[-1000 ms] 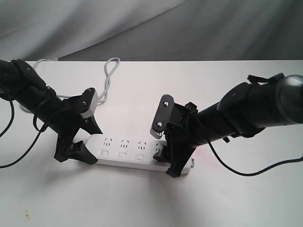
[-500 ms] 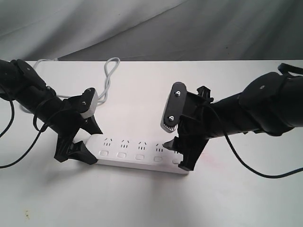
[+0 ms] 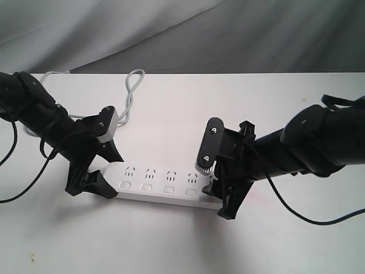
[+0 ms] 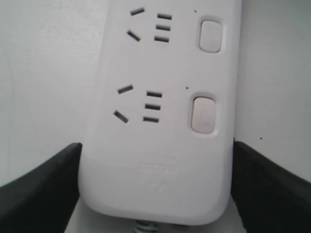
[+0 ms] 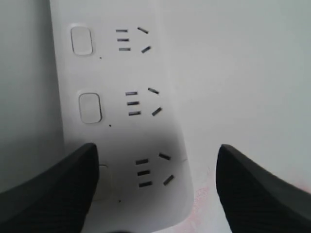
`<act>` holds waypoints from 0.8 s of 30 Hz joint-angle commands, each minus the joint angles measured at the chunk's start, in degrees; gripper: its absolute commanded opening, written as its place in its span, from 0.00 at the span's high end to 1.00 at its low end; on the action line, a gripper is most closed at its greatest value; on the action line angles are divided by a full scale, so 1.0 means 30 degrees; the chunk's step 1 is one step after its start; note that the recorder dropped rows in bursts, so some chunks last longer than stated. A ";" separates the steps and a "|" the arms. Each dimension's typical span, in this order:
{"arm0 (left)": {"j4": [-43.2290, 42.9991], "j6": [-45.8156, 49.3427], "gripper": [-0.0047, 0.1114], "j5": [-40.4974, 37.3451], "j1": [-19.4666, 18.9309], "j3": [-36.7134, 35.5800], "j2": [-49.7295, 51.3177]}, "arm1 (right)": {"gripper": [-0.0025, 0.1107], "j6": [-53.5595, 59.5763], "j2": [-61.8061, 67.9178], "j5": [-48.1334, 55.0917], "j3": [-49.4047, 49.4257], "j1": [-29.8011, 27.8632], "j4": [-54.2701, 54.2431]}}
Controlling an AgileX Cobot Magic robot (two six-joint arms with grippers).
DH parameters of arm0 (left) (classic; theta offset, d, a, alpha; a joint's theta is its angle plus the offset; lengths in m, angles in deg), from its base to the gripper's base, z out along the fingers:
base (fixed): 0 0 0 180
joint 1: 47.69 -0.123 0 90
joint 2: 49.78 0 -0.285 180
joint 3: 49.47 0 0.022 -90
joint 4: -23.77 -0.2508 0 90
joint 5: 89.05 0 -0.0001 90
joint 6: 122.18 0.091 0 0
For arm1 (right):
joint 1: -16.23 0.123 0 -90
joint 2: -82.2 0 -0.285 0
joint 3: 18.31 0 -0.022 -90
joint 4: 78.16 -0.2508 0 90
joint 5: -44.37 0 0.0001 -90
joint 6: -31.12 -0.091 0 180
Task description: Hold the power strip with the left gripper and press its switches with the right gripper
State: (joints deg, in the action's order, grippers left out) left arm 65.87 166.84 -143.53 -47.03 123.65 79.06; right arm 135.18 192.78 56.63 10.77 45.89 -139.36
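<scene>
The power strip (image 3: 165, 181) lies flat on the white tabletop (image 3: 285, 103), well clear of the far edge and about midway between the two sides. Its long side runs parallel to that edge. Its grey cord (image 3: 130, 94) loops away toward the far left corner.

The holding part of the task looks done. The left gripper (image 3: 104, 171) straddles the cord end of the strip. In the left wrist view its two fingers (image 4: 43, 189) sit against the strip's long sides, one on each, so it is clamped across the width. The strip sits square and flat between them.

The pressing part is under way at the opposite end. The right gripper (image 3: 219, 197) hangs over the end farthest from the cord with its jaws wide apart, holding nothing. In the right wrist view one finger (image 5: 53, 189) covers part of the last switch (image 5: 104, 182). The other finger is off the strip, above bare tabletop beside it. I cannot tell from these views whether that fingertip is pushing the button down or only resting over it.

The other four switches (image 3: 146, 187) sit uncovered in a row along the near side of the strip, each beside its socket group. They all look alike, with no light or raised or sunken position to show which have been pressed. By my reading the grip is secured and the end switch is being dealt with. How many presses remain cannot be read from the strip itself.
</scene>
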 commanded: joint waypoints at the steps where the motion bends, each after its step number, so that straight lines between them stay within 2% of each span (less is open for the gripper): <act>1: -0.0238 -0.0040 0.41 -0.0254 0.0069 -0.0024 0.0118 | 0.42 0.0135 0.0046 -0.0254 0.0125 -0.0154 -0.0261; 24: -0.0238 -0.0040 0.41 -0.0254 0.0069 -0.0024 0.0118 | 0.42 0.0135 0.0306 0.0082 0.0125 -0.0376 -0.0261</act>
State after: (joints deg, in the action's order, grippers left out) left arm 65.87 166.84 -143.53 -47.03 123.65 79.06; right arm 135.18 193.29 55.89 10.77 44.91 -139.71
